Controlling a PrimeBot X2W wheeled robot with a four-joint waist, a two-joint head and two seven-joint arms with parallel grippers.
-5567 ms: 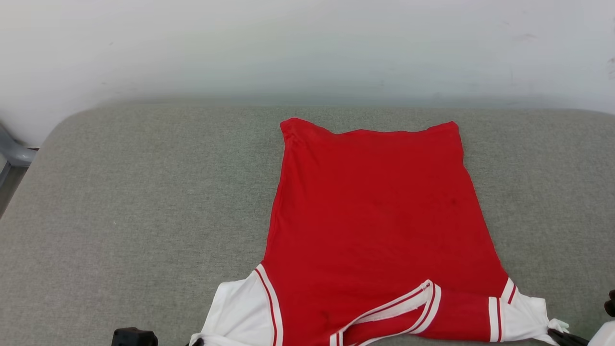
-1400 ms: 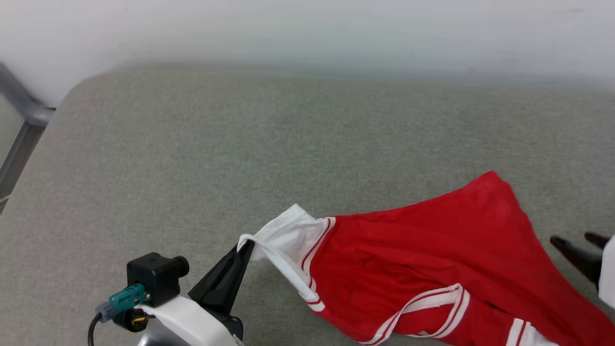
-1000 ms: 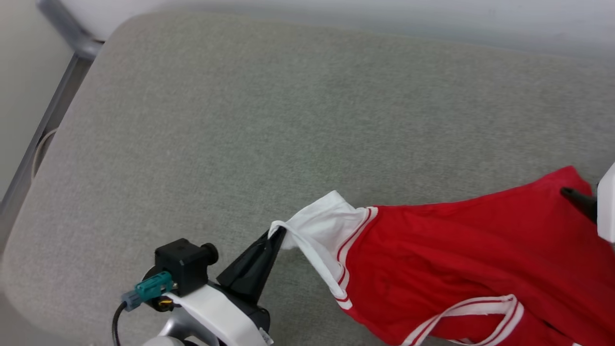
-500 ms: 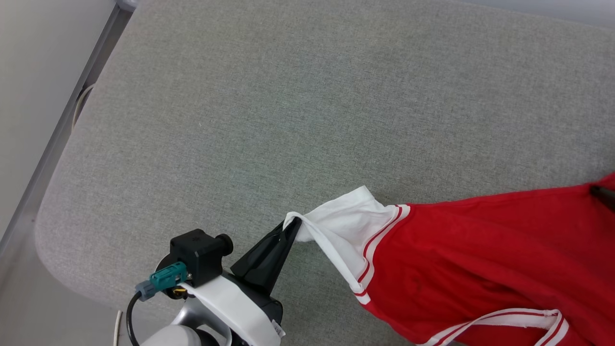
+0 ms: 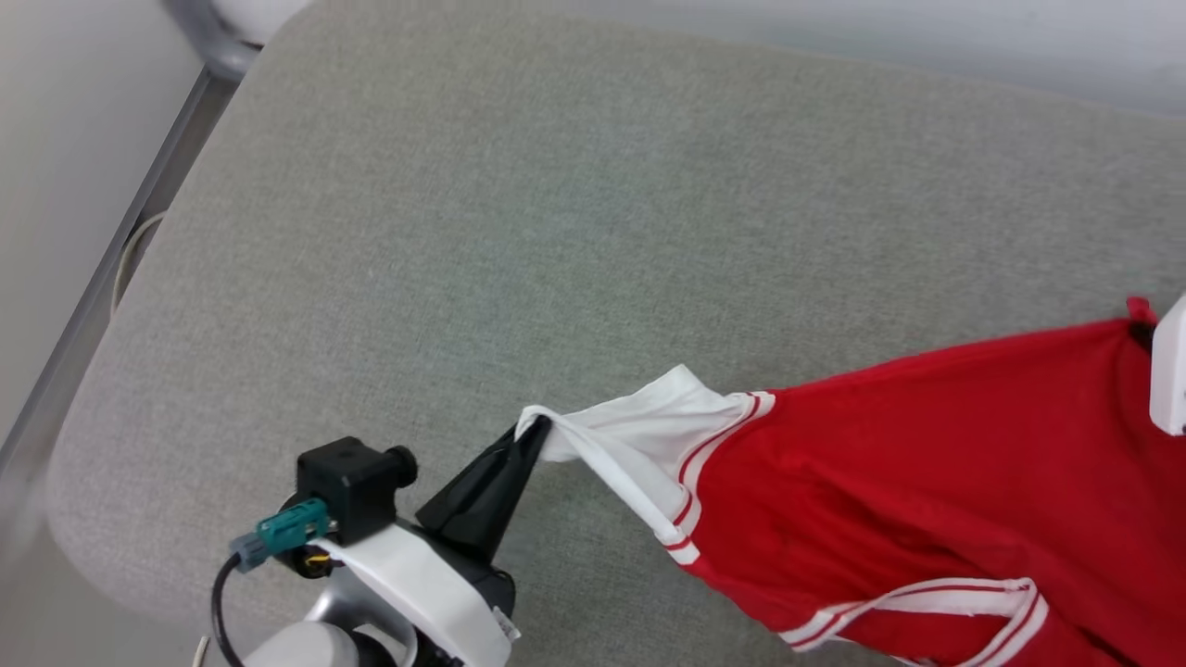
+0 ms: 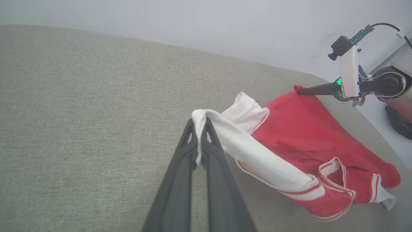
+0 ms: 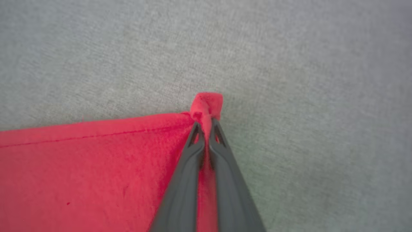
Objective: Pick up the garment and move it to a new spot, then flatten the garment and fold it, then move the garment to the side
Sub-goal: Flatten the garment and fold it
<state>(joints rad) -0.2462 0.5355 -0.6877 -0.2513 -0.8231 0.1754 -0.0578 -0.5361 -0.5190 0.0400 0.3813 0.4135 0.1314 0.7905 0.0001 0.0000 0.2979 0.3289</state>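
Note:
The garment, red with white striped-trim sleeves, lies between my two grippers, mostly on the grey cushion. In the head view my left gripper is shut on the edge of a white sleeve at lower centre. The left wrist view shows its fingers pinching that sleeve, with the red body lying to the right. My right gripper is shut on a bunched red hem corner of the garment. That gripper sits at the head view's right edge and at the upper right of the left wrist view.
A wide grey padded surface lies under everything, with a rounded front-left corner. A metal frame rail runs along its left side, with floor beyond. A pale wall stands behind the surface.
My right gripper has shut on the red hem corner, which it had reached with open jaws. My left gripper keeps its grip on the sleeve. The head camera has shifted.

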